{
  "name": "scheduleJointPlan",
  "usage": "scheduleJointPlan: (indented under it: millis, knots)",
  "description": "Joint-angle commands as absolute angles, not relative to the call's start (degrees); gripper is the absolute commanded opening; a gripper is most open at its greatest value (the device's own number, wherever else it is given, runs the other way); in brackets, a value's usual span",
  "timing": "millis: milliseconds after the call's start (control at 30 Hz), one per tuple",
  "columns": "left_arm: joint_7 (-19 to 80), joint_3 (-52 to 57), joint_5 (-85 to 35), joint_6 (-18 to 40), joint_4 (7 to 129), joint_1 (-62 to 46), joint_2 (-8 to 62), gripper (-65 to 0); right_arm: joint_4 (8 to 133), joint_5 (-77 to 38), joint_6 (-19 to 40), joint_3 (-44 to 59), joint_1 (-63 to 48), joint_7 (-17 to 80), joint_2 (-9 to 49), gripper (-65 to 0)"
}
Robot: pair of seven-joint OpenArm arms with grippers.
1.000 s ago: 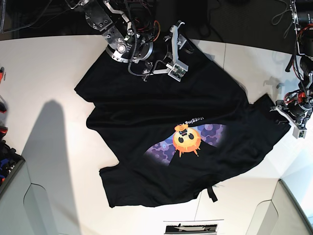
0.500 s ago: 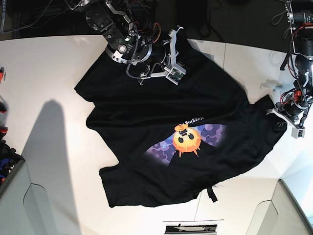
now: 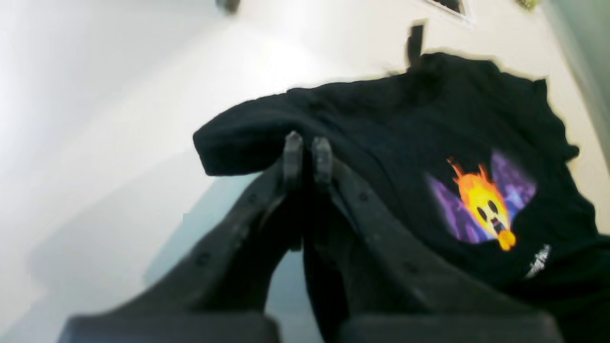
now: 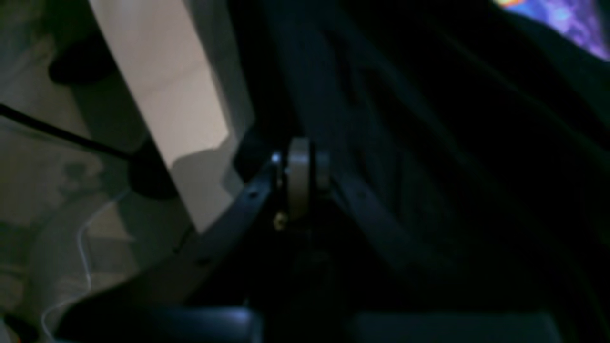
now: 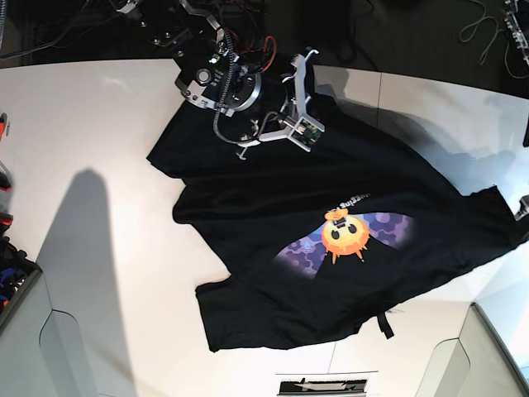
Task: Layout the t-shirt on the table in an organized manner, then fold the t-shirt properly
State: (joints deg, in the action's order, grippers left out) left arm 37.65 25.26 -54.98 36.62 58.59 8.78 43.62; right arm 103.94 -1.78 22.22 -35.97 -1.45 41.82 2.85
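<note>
The black t-shirt [image 5: 331, 190] lies spread and rumpled on the white table [image 5: 99, 124], its orange flame print [image 5: 343, 234] facing up. At the shirt's far edge my right gripper [image 5: 302, 107] is shut on the fabric. In the right wrist view its fingertips [image 4: 299, 164] are pressed together, with dark t-shirt [image 4: 429, 143] around them and the table [image 4: 181, 95] edge to the left. My left gripper [image 3: 307, 152] is shut on a raised fold of the t-shirt [image 3: 429, 119] above the table [image 3: 119, 95]. That arm is almost outside the base view, at the right edge.
Grey-white angled panels sit at the front corners [image 5: 488, 356] [image 5: 25, 331]. Red and blue tools line the left edge [image 5: 4, 174]. A dark plate [image 5: 322, 385] lies at the front edge. Cables hang behind the table [image 5: 479, 25].
Both grippers have shut on the shirt. The whole shirt has slid to the right, and the left arm has drawn away to the right, nearly out of the base view.
</note>
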Motion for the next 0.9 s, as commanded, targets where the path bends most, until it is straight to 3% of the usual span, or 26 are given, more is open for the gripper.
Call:
scheduleJointPlan:
  millis: [0, 433, 867]
  knots:
    - [36.6, 25.9, -57.0, 37.4, 60.6, 10.0, 46.4, -65.0, 105.6, -2.5, 22.2, -35.9, -1.0, 40.5, 1.5, -65.0]
    - [37.9, 28.4, -58.1, 37.3, 71.1, 10.0, 50.2, -65.0, 109.9, -5.1, 22.6, -33.0, -1.0, 40.9, -1.6, -65.0]
    - [38.0, 39.9, -59.4, 35.1, 81.5, 10.0, 65.8, -65.0, 119.7, -10.5, 26.7, -33.1, -1.0, 42.9, -1.6, -65.0]
